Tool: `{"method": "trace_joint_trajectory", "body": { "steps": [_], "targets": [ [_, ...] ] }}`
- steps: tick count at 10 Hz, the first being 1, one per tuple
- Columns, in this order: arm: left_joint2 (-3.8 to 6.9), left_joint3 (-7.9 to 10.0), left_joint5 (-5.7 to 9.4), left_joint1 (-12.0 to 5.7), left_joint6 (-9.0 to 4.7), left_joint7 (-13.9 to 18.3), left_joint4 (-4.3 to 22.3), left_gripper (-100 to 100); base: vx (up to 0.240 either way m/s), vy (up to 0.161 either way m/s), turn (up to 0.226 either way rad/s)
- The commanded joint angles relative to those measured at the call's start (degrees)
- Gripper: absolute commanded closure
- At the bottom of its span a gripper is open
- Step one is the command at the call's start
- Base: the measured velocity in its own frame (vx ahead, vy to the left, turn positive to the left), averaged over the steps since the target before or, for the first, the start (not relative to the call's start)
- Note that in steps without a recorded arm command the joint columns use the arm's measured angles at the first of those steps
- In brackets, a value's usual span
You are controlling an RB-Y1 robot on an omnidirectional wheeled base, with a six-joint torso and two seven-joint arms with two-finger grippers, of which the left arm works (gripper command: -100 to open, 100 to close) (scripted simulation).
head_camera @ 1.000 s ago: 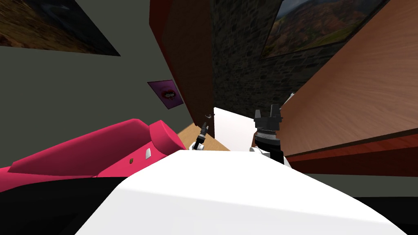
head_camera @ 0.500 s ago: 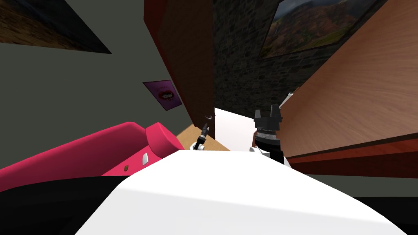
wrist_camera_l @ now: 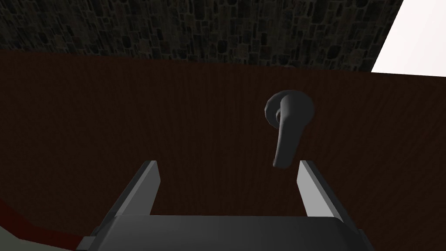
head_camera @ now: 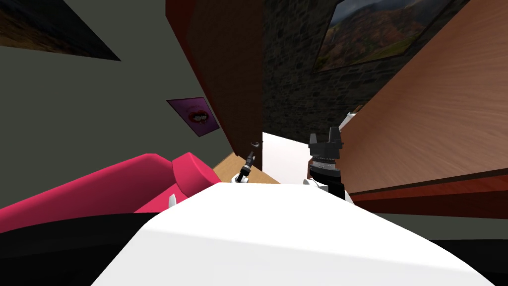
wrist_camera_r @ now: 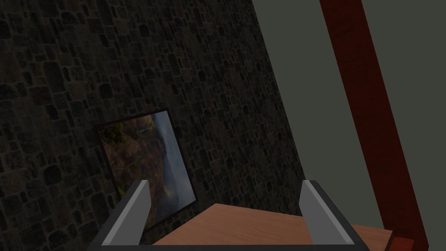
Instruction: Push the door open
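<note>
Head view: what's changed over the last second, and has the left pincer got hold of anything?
Mostly my own move: the pink sofa, purple poster and dark door slid leftward in view, so I have edged closer to the door. Nothing was grabbed or released. The left pincer is open by the door handle, not closed on it. The right pincer kept its raised spot, open.
</note>
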Motion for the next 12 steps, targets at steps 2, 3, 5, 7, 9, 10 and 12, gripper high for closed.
{"method": "trace_joint_trajectory", "body": {
  "steps": [2, 3, 5, 7, 9, 10, 12],
  "targets": [
    [-0.26, -0.55, 0.05, -1.27, -0.37, -0.08, 2.79, -100, 0.048, 0.079, -0.062],
    [-0.43, -0.94, 0.08, -2.03, -0.64, -0.12, 4.59, -100, 0.084, 0.106, -0.095],
    [-0.60, -1.33, 0.11, -2.80, -0.91, -0.15, 6.40, -100, 0.057, 0.114, -0.067],
    [-0.86, -1.89, 0.15, -3.89, -1.30, -0.21, 9.01, -100, 0.064, 0.118, -0.093],
    [-1.13, -2.36, 0.18, -4.80, -1.62, -0.25, 11.17, -100, 0.044, 0.109, -0.058],
    [-1.31, -2.67, 0.20, -5.41, -1.84, -0.28, 12.60, -100, 0.051, 0.113, -0.076],
    [-1.73, -3.29, 0.24, -6.63, -2.27, -0.35, 15.49, -100, 0.049, 0.132, -0.096]
  ]
}}
